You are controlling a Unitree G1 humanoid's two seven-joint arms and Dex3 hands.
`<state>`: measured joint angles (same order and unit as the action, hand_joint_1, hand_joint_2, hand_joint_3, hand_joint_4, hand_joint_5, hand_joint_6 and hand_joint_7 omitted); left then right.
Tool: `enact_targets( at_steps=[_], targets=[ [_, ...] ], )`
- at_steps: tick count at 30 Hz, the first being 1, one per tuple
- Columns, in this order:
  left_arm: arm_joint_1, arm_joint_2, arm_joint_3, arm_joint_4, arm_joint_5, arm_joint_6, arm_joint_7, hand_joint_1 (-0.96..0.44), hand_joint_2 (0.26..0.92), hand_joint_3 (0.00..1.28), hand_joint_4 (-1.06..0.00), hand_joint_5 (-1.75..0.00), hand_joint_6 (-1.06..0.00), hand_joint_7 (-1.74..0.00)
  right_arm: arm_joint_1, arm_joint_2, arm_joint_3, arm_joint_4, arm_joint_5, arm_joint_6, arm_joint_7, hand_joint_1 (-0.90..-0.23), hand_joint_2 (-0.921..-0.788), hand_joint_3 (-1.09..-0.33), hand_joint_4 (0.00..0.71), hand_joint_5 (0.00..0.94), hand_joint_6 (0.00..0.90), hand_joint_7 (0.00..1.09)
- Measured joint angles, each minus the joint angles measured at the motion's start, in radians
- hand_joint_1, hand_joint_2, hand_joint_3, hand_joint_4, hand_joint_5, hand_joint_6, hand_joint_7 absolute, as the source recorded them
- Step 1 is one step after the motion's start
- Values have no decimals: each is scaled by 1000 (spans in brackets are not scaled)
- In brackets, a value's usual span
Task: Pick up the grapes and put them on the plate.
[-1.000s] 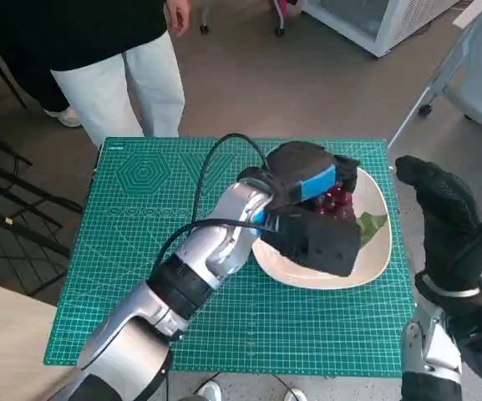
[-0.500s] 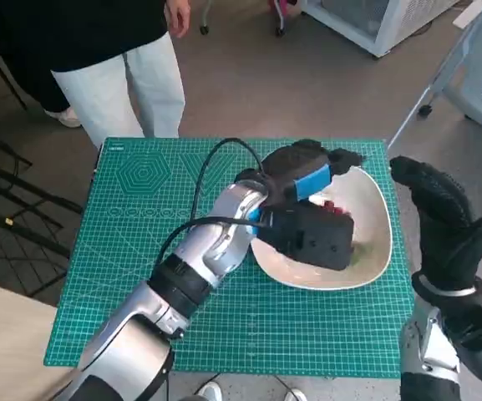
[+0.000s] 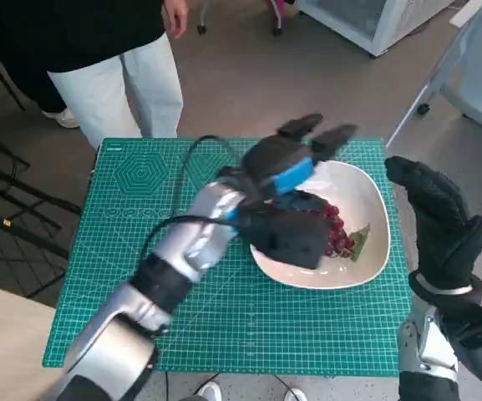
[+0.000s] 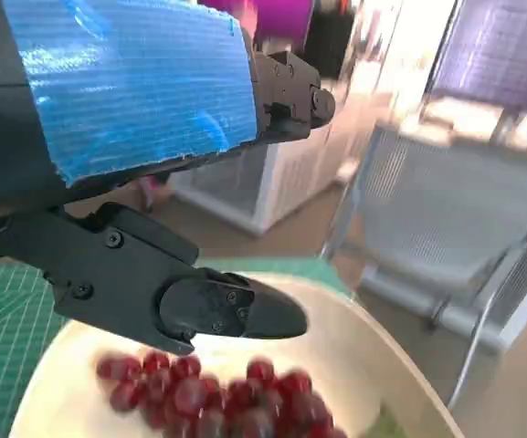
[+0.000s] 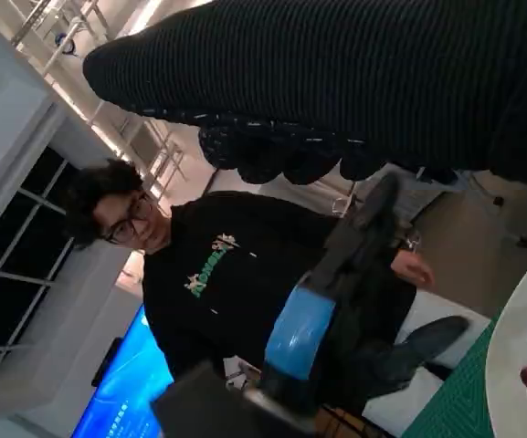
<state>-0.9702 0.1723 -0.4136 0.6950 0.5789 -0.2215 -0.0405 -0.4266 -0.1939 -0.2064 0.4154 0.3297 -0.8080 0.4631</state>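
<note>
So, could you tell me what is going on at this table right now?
The grapes lie on the white plate, which sits on the green cutting mat. The left robot hand hovers above the plate with its fingers spread, holding nothing. The right robot hand is raised beside the table, also holding nothing. A person stands at the far side.
</note>
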Motion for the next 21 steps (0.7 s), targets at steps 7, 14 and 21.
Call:
enact_targets(
  at_steps=[7, 14, 21],
  targets=[
    [62, 31, 162, 67, -226, -228, 3, -796, 921, 540, 0, 0, -105, -8, 0, 0, 3, 0, 0, 0, 0, -557, -921, -746, 169, 1, -1, 334],
    [122, 11, 313, 109, -513, -336, -163, -722, 921, 480, -10, -4, -68, -1, -6, 1, 10, 0, 1, 0, 0, -562, -921, -745, 168, 1, -1, 334],
    [215, -20, 454, 159, -720, -503, -284, -637, 921, 396, -55, -16, -88, -13, -11, 1, 14, 1, 1, 1, 0, -568, -921, -741, 169, 2, -1, 335]
  ],
)
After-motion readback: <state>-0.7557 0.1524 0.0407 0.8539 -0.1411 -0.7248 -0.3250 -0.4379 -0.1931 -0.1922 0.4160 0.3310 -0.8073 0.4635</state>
